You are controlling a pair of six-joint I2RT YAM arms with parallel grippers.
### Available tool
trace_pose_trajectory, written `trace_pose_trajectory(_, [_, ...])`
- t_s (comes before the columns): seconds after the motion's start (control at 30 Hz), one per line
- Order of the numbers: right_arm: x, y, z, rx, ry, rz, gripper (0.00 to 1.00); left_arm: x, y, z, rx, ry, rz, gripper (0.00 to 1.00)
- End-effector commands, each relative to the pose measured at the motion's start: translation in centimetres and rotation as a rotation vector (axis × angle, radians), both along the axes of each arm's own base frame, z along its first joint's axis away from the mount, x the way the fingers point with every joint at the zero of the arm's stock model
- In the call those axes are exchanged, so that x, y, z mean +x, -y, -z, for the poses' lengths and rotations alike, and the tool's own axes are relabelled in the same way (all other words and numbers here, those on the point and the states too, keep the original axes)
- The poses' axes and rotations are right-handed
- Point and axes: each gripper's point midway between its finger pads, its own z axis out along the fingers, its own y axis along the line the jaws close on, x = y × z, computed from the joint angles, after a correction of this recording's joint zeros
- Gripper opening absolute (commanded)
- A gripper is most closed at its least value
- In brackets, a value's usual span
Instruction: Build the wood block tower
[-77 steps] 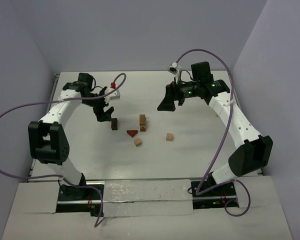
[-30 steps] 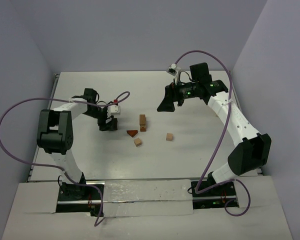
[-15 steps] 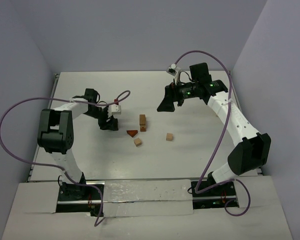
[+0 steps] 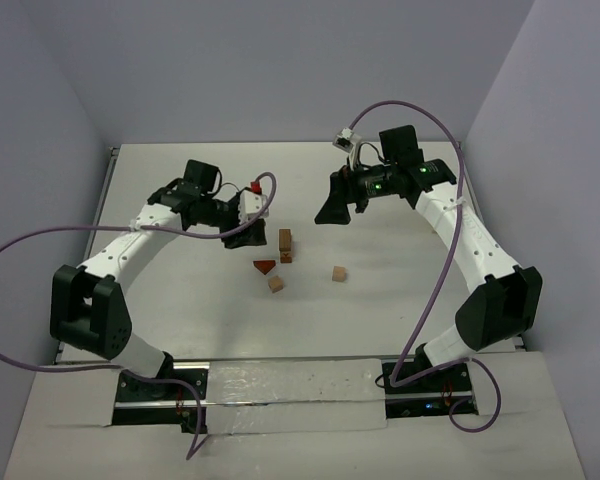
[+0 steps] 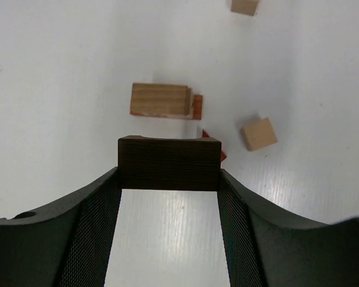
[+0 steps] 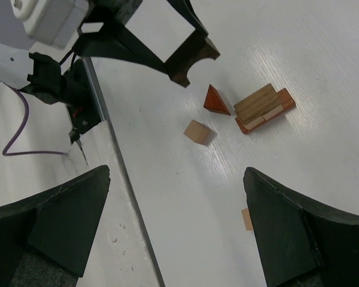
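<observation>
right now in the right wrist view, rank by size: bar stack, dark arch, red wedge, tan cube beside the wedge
1. bar stack, dark arch: alike; arch may be nearer the camera, so unranked
2. red wedge, tan cube: smaller, alike

A white table (image 4: 400,310) stood inside plain lavender-grey walls (image 4: 280,70) that closed it in at the back and on both sides. Along its near edge ran a glossy pale strip (image 4: 290,385), set on a beige board (image 4: 540,440) that filled the foreground.
</observation>
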Motion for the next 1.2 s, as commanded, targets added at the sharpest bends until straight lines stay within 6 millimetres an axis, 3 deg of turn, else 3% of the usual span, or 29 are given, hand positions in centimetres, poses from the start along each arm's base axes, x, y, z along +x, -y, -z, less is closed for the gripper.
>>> trace_pose_trajectory(0.0, [0.2,0.3,-2.5,-0.004,0.089,-0.002,1.00,0.9,2.1,-0.6,0.023,-0.024,-0.034,0.04])
trace_pose_trajectory(0.07, [0.4,0.5,-2.3,-0.021,0.090,0.010,1.00,1.2,2.7,-1.1,0.030,-0.043,-0.035,0.05])
trace_pose_trajectory(0.23, [0.7,2.1,-2.0,-0.105,0.113,0.046,1.00,2.4,4.1,0.0,0.043,-0.133,-0.061,0.06])
trace_pose_trajectory(0.5, [1.6,4.7,-1.8,-0.173,0.128,0.129,1.00,2.5,5.2,1.8,0.085,-0.135,-0.068,0.08])
trace_pose_trajectory(1.17, [1.6,5.2,-1.1,-0.161,0.098,0.132,1.00,2.2,7.1,3.7,0.089,-0.117,0.027,0.19])
